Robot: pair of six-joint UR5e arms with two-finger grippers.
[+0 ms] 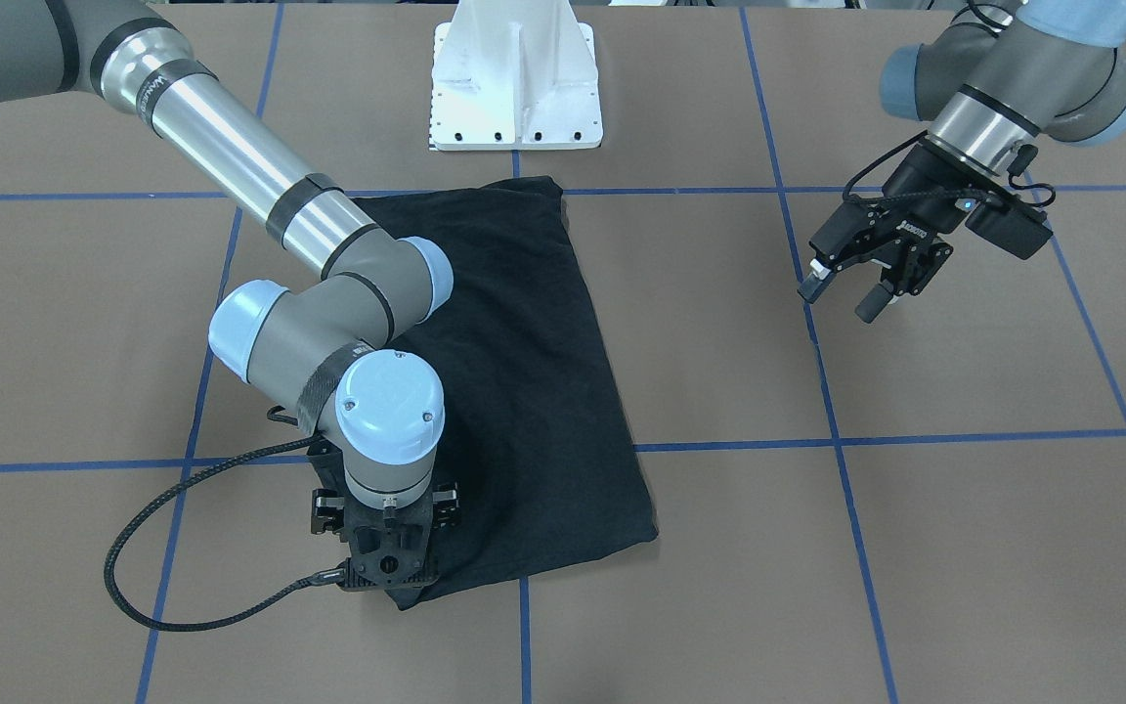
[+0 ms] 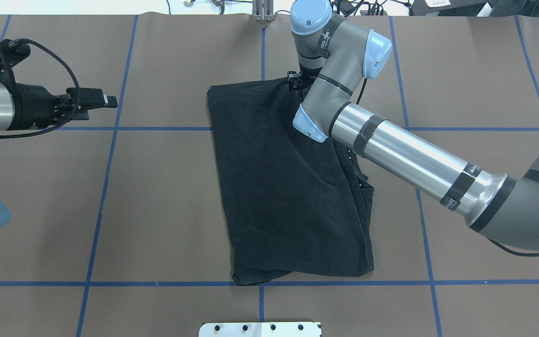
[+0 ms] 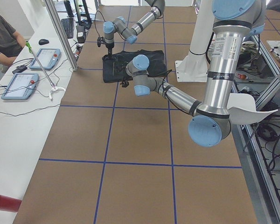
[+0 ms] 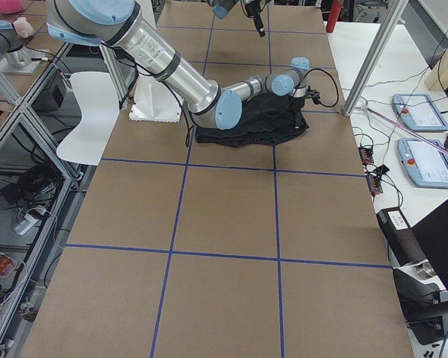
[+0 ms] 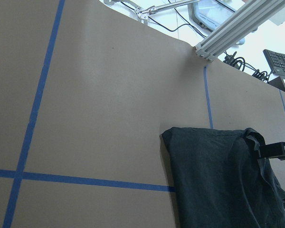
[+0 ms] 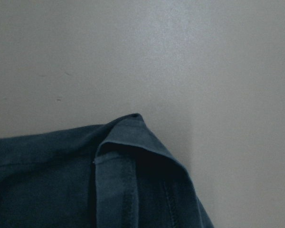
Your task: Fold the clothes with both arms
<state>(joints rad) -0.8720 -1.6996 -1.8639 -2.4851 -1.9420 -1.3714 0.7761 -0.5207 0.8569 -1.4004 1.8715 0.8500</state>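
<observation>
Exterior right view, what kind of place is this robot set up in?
Most likely a robotics lab or data-collection cell: a table taped into a blue grid, touchscreen pendants on a side bench, and aluminium frame posts at the table's edge.

Your brown table cover (image 1: 719,548) is marked off by a grid of blue tape lines (image 1: 837,442). In the front-facing view the white bolted pedestal (image 1: 514,88) stands at 12 o'clock. From the left-end camera, a white bench (image 3: 4,154) runs down the 9 o'clock side. On it lie one tablet (image 3: 44,58) and a second tablet (image 3: 19,85), with a mouse (image 3: 43,41) and keyboard (image 3: 66,27) toward 11. A seated person (image 3: 2,39) is at 10 and a red cylinder (image 3: 4,203) at 7.
</observation>
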